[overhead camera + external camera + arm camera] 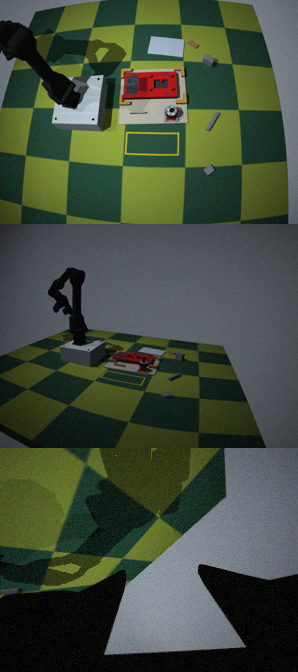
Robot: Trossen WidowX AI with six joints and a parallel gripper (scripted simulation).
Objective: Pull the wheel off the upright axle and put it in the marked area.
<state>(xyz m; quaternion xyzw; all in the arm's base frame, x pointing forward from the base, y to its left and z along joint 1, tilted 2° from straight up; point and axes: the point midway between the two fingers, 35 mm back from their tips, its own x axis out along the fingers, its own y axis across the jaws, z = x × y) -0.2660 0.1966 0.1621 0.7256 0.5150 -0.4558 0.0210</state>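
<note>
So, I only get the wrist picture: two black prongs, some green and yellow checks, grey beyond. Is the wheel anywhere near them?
Observer: No. The small black and silver wheel sits on its upright axle at a corner of a beige board, far from the open gripper.
Operator: Where is the gripper, then?
Observer: High in the air, close to the arm's own column, off to one side of the white block that carries the arm.
Operator: And the marked area?
Observer: A yellow rectangular outline on the table, just beside the board's near edge. The wheel is not in it.
</note>
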